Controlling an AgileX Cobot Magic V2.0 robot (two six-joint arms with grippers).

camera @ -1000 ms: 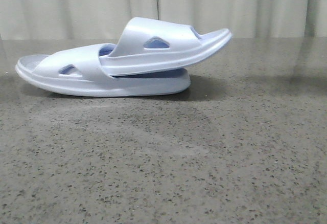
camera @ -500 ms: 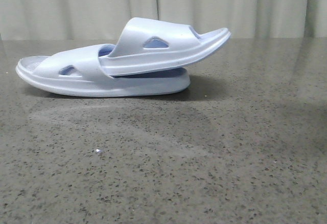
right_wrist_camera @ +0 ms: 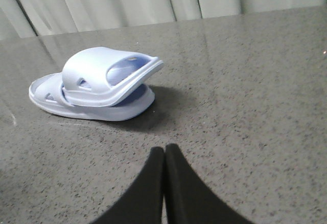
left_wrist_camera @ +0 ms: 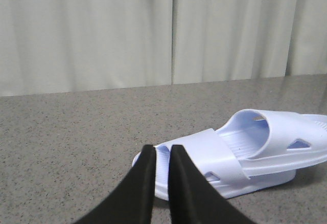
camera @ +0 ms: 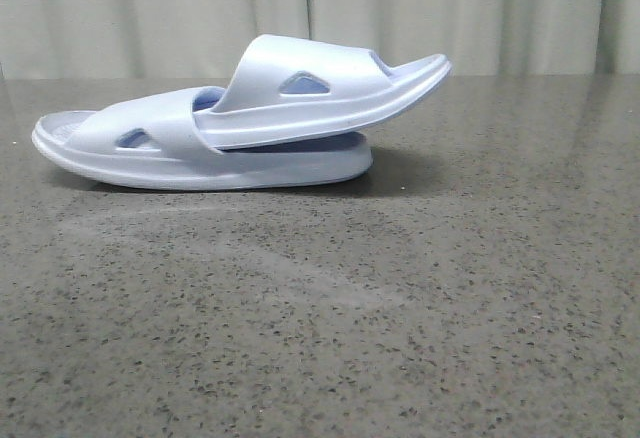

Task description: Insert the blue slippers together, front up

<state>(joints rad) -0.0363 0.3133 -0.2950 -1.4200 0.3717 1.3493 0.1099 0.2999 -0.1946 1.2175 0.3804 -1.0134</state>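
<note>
The blue slippers lie nested at the back left of the table. The lower slipper (camera: 250, 163) lies flat. The upper slipper (camera: 330, 93) is pushed under the lower one's strap and tilts up to the right. Both also show in the left wrist view (left_wrist_camera: 245, 152) and the right wrist view (right_wrist_camera: 97, 88). My left gripper (left_wrist_camera: 162, 155) hangs in front of the lower slipper's end, clear of it. Its fingers stand a narrow gap apart with nothing between them. My right gripper (right_wrist_camera: 164, 155) is shut and empty, well short of the pair. Neither gripper shows in the front view.
The speckled grey tabletop (camera: 400, 308) stretches forward and to the right of the slippers. A pale curtain (camera: 500, 8) hangs behind the table's far edge.
The slippers stay nested; the lower one's left end has crept very slightly to the right. No gripper shows in the front view.
</note>
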